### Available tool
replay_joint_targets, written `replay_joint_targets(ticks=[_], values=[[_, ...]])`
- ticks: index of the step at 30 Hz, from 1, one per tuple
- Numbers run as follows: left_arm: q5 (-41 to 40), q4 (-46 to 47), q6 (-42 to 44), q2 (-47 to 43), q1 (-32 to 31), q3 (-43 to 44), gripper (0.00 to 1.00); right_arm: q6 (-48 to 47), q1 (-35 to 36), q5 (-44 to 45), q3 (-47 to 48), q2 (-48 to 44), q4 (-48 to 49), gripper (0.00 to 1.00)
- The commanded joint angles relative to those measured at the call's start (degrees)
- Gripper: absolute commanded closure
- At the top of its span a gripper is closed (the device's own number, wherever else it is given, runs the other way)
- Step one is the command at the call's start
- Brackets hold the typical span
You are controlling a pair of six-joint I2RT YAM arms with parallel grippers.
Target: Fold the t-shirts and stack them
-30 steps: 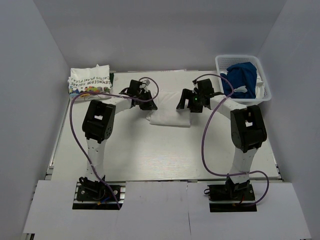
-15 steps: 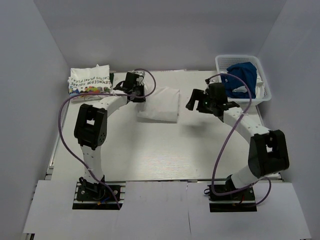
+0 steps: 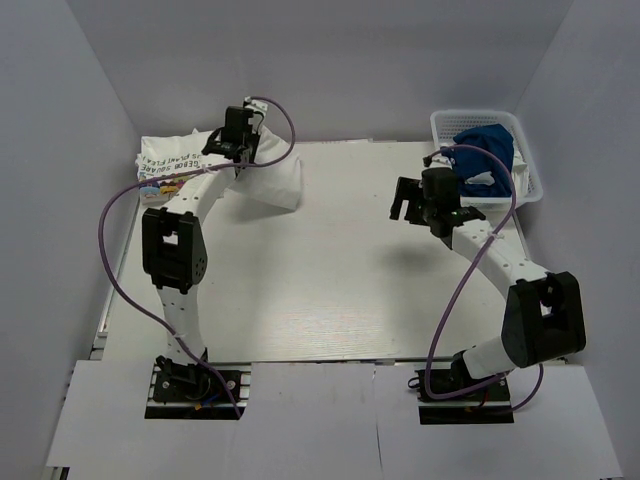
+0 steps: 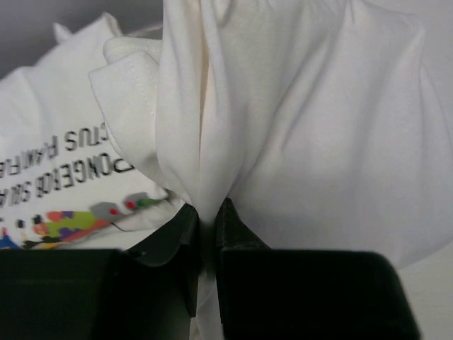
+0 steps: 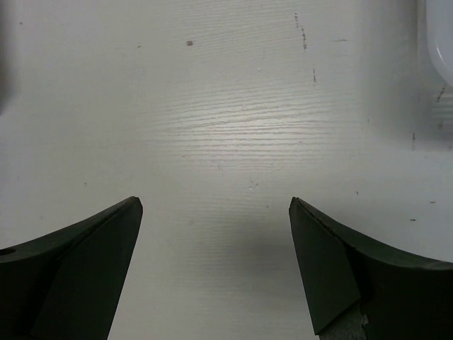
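My left gripper (image 3: 240,152) is shut on a folded plain-looking white t-shirt (image 3: 268,182) at the back left, and the cloth hangs from it down to the table. In the left wrist view the jaws (image 4: 207,212) pinch a bunched fold of this shirt (image 4: 311,134). Just left of it lies the folded white t-shirt with cartoon print and lettering (image 3: 178,160), also in the left wrist view (image 4: 56,170). A blue t-shirt (image 3: 482,152) fills the basket (image 3: 525,185) at the back right. My right gripper (image 3: 408,200) is open and empty over bare table (image 5: 216,205), left of the basket.
The white workspace walls close in the table at the back and sides. A purple cable loops along each arm. The basket's edge shows at the top right of the right wrist view (image 5: 440,49).
My left gripper has carried the folded white shirt from the table's middle back and to the left, beside the printed shirt. My right gripper drew away to the right, toward the basket.
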Motion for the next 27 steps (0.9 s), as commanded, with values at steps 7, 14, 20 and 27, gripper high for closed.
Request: replay_joint_targets(ticks=[7,14,20,27], values=[[2.11,-2.22,13.48,0.65,6.74,11.05,1.0,-2.9,-0.4,4.49,2.56,3.3,-1.51,0.1],[8.8,-4.34,14.54,-0.75,11.31,15.37,1.0,-3.43,-0.31,4.85,3.17,4.28,-2.39,0.1],[11.88,-4.34,14.54,-2.78,13.94,17.21,1.0,-3.95,-0.22,5.46,2.91,3.92,-2.21,0.1],[16.18,-3.38,12.25,-2.78,17.9,22.13,1.0,-4.13,-0.22,4.5,2.91,4.45,-1.86,0.1]])
